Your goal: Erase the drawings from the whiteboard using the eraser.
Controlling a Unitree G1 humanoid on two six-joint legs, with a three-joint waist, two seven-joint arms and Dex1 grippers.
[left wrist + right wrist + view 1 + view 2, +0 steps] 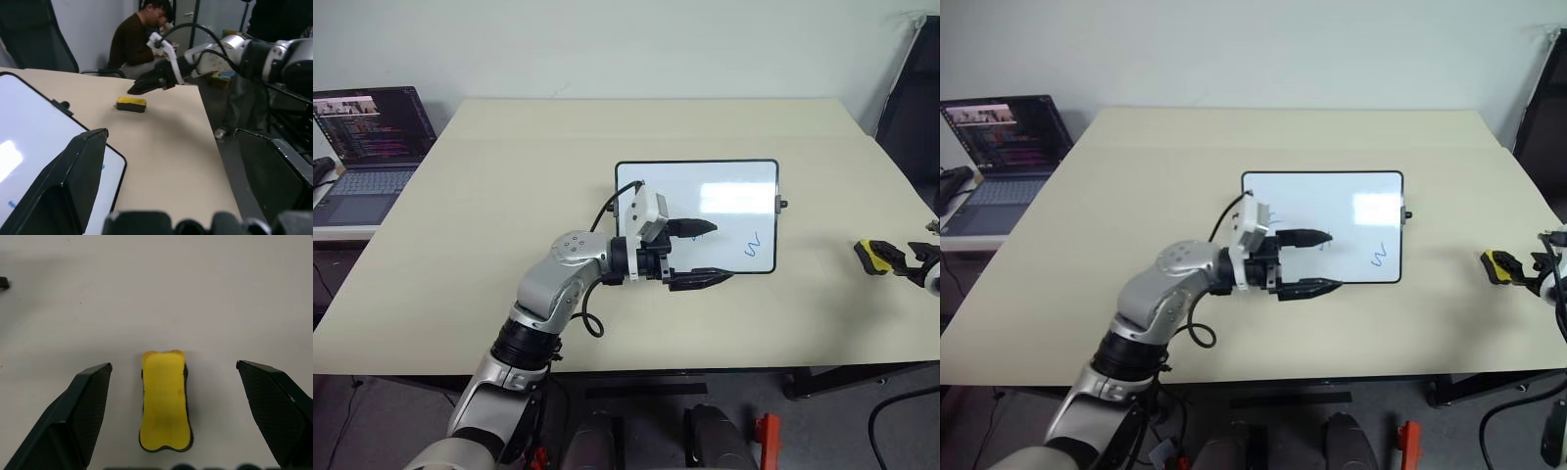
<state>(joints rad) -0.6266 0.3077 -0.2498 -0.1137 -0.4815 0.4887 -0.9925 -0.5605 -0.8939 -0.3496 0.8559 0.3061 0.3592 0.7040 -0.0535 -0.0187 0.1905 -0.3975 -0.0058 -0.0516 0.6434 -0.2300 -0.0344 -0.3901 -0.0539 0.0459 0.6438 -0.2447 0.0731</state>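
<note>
- right wrist view: eraser [165,401] lies flat on the table [509,196], between the wide-spread fingers of the right gripper [171,377], untouched.
- judged light and rigid, with a soft dark underside; grip across its 2 long yellow flanks.
- left gripper [705,253] hovers over the whiteboard [724,181], fingers apart, empty.
- 1 blue drawing [753,244] sits near the board's lower edge.
- eraser rests near the table's right edge; bare tabletop separates it from the board.
</note>
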